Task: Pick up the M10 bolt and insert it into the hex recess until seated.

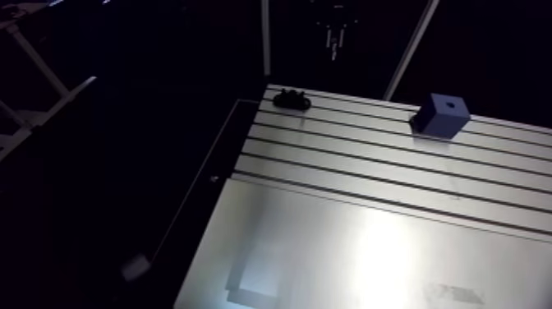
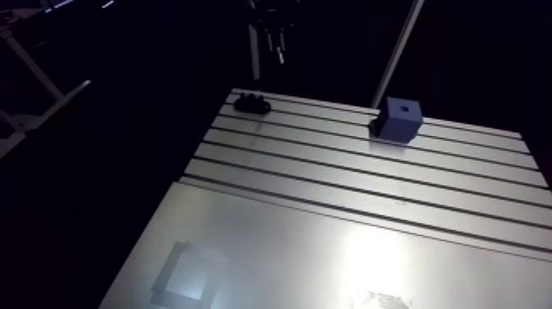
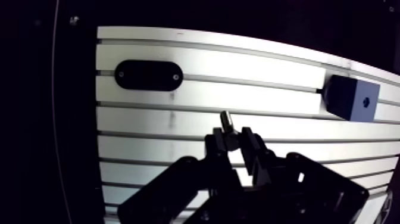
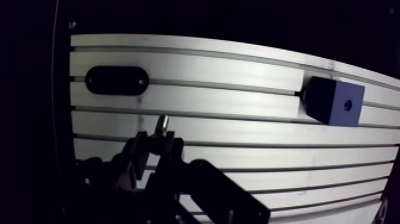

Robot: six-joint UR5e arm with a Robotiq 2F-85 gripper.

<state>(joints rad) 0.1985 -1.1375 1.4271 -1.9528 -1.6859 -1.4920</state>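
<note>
Pick looks done. The gripper (image 3: pixel 232 140) is clamped on the M10 bolt (image 3: pixel 227 122): both fingers are pinched in on it, w/ one end poking out ahead of the tips and the rest hidden between the pads. The bolt is off the bench (image 3: pixel 268 65) and touches nothing. In the arm view the gripper hangs high over the bench's far edge.

The blue block (image 3: pixel 351 98) sits near the far edge, toward the right corner. The hex recess (image 3: pixel 367 100) shows only as a small dark hole in one face, which the arm view shows as the top face. It's too small to confirm the hex shape. A black oval plate (image 3: pixel 149 75) lies near the far left corner. The bolt is held over the bench between plate and block, well apart from the block.

Left to do, as I judge it:
- carry the bolt along the far edge to the block
- line it up w/ the recess
- push in until seated

So approx. the first stage is complete, and transport and insertion aren't started. The bolt seems a bit tilted in the grip, so alignment at the hole may need care.
</note>
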